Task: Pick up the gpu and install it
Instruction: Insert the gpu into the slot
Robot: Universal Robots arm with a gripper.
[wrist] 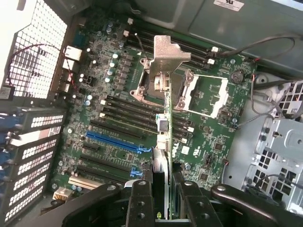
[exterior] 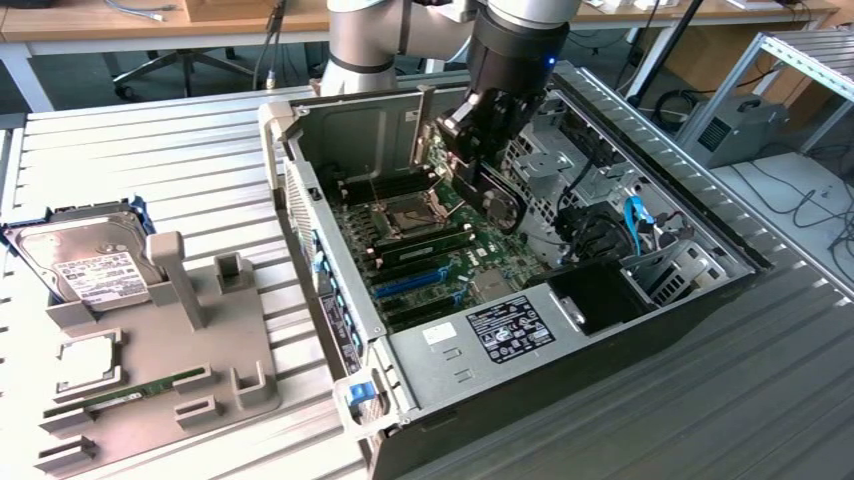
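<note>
One pincer (wrist: 165, 202) clamps the gpu (wrist: 168, 52) edge-on above the motherboard (wrist: 113, 127).

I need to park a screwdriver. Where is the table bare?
Bare table at the exterior view's left of the case, behind the grey fixture, and at that view's lower right. Crowded: the fixture, and inside the case, where the gripper holds the gpu.

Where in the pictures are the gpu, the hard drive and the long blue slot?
gpu (wrist: 164, 124), wrist view, on its thin edge, midway.
hard drive (exterior: 96, 272), exterior view, on its white label.
long blue slot (wrist: 118, 142), wrist view, on its middle.
</note>
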